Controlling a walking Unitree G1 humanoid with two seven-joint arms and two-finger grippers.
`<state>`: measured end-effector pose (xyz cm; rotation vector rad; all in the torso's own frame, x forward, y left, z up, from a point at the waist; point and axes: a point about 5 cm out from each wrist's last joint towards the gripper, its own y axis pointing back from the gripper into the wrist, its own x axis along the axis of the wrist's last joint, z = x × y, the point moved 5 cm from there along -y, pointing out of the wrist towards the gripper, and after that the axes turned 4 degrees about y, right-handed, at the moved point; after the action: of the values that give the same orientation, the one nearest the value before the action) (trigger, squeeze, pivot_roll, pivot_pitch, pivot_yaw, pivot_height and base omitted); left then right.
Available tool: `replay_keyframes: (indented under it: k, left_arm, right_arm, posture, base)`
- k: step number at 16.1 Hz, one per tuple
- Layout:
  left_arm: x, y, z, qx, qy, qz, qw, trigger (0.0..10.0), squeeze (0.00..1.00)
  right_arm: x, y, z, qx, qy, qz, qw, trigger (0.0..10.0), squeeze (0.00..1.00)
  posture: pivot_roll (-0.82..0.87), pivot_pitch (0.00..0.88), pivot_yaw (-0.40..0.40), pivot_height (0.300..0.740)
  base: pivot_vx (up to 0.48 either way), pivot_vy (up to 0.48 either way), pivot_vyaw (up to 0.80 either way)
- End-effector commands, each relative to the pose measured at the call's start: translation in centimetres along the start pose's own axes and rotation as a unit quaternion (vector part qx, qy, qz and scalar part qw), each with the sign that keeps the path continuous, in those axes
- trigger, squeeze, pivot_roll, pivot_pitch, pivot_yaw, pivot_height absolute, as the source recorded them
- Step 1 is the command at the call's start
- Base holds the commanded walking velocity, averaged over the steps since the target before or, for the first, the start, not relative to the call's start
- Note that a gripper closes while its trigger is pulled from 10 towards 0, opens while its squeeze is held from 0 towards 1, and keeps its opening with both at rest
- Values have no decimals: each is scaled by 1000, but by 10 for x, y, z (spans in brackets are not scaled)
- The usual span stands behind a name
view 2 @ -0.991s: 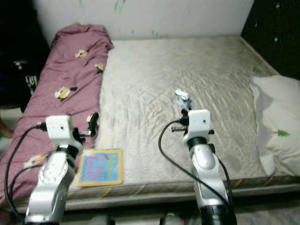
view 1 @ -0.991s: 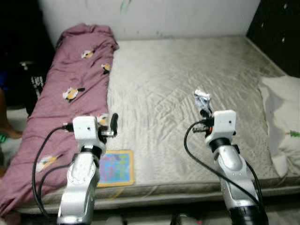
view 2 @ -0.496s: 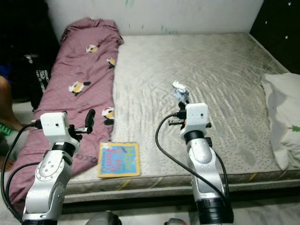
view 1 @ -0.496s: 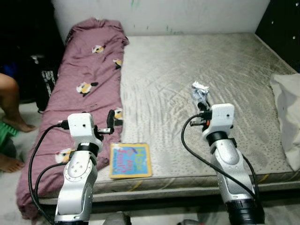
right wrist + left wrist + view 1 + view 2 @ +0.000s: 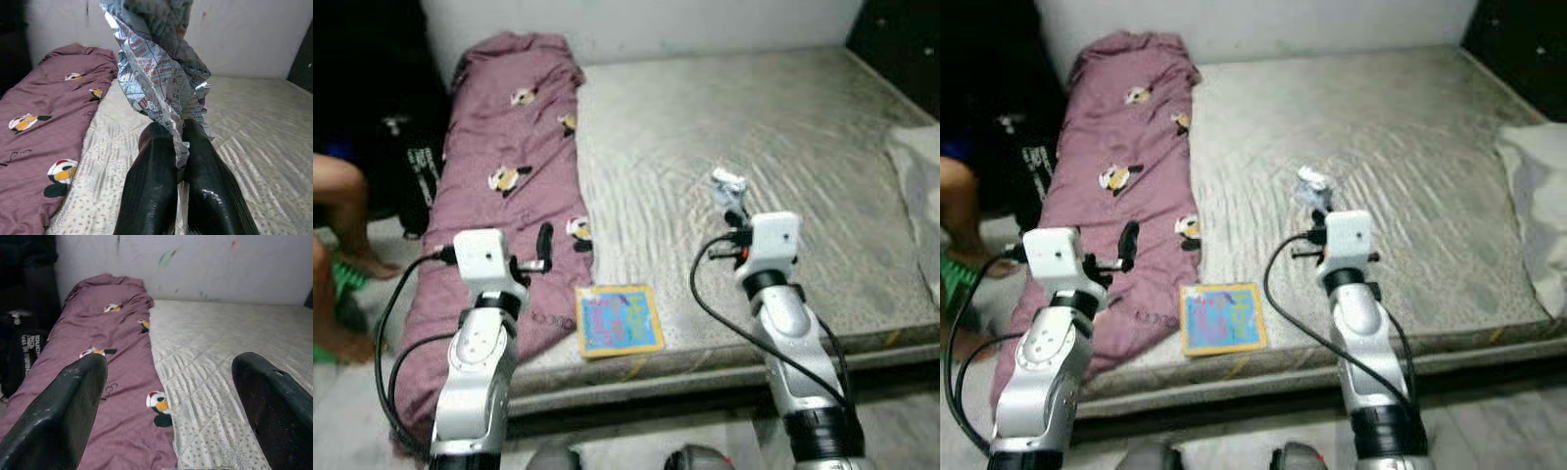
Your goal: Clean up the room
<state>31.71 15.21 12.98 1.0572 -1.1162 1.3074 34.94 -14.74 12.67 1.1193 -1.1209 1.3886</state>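
My right gripper [image 5: 178,161] is shut on a crumpled silver wrapper [image 5: 159,68] with printed lettering, held up over the grey mattress [image 5: 754,127]; the wrapper [image 5: 728,189] sticks up beyond the wrist. My left gripper [image 5: 168,396] is open with nothing between its fingers, held over the mauve blanket [image 5: 509,166] with bird prints along the mattress's left side. A colourful square book [image 5: 619,320] lies flat near the mattress's front edge, between the two arms.
A white pillow [image 5: 920,186] lies at the right edge of the mattress. A person's bare legs [image 5: 337,196] are on the floor at the left, beside a dark bag [image 5: 411,166]. A white wall [image 5: 646,20] backs the bed.
The camera has pulled back and shifted, so the bed's front edge and floor show more. Both arms keep their pose; the right gripper still holds the wrapper.
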Motion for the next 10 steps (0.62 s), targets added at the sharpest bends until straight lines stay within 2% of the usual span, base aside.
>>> replay_keyframes:
  k: [1,9,10]
  left_arm:
    - [0,2,-12,18,-8,-1,1000,10000,0]
    - [0,2,-9,14,-4,1,1000,10000,0]
    - [1,2,-9,15,-6,2,1000,10000,0]
  right_arm:
    - [8,-3,-11,14,-5,14,1000,10000,0]
    - [10,-5,-10,14,-9,21,1000,10000,0]
    - [10,-5,-10,15,-9,21,1000,10000,0]
  posture:
    - [-13,70,24,740]
    - [-19,61,20,740]
    - [-19,61,19,740]
  base:
    - [0,480,0]
    - [0,480,0]
    - [0,0,0]
